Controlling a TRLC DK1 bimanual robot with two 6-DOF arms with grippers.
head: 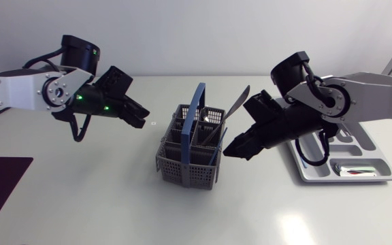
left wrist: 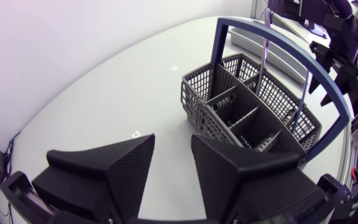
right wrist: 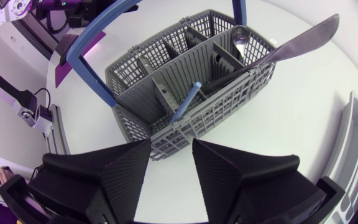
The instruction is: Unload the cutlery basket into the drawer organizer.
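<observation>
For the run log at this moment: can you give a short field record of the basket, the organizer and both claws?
basket: grey, blue handle, mid-table
in basket: knife, spoon, blue-handled utensil
organizer: right of the basket, partly under the right arm
in organizer: a silver piece in the nearest long compartment
left claw: open, empty, left of the basket
right claw: open, empty, beside the basket's right side

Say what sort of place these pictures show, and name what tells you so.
Likely a robotics lab bench rather than a kitchen: a left arm and a right arm reach over a plain white table, where a cutlery basket and an organizer tray are staged.
</observation>
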